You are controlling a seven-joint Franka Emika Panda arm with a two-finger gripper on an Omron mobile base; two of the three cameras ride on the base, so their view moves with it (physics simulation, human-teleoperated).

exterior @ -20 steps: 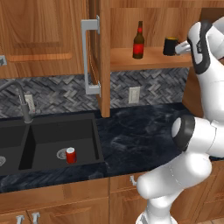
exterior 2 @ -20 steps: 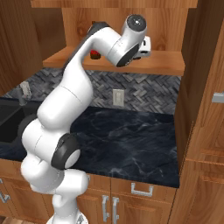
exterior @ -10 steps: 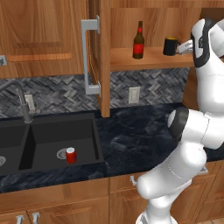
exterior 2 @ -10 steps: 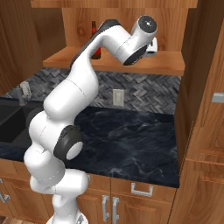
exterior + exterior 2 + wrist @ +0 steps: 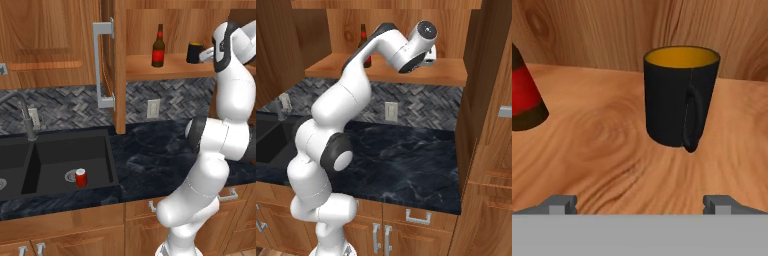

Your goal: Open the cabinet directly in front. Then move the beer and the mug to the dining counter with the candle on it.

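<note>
The cabinet (image 5: pixel 115 65) stands open, its door swung out edge-on with the long silver bar handle (image 5: pixel 102 65) facing the room. On its wooden shelf (image 5: pixel 170 67) the beer (image 5: pixel 158 46) stands upright, and the mug (image 5: pixel 679 95) sits upright well to its right, apart from it. From the hand view the mug shows a yellow-orange inside wall, with its loop handle turned toward the camera; what it holds, if anything, cannot be seen. The gripper (image 5: pixel 640 205) hovers just short of the mug, its fingertips (image 5: pixel 562 204) spread wide and grasping nothing. Below, a red can (image 5: pixel 81 177) stands upright in the black sink (image 5: pixel 55 162) beside the drain.
</note>
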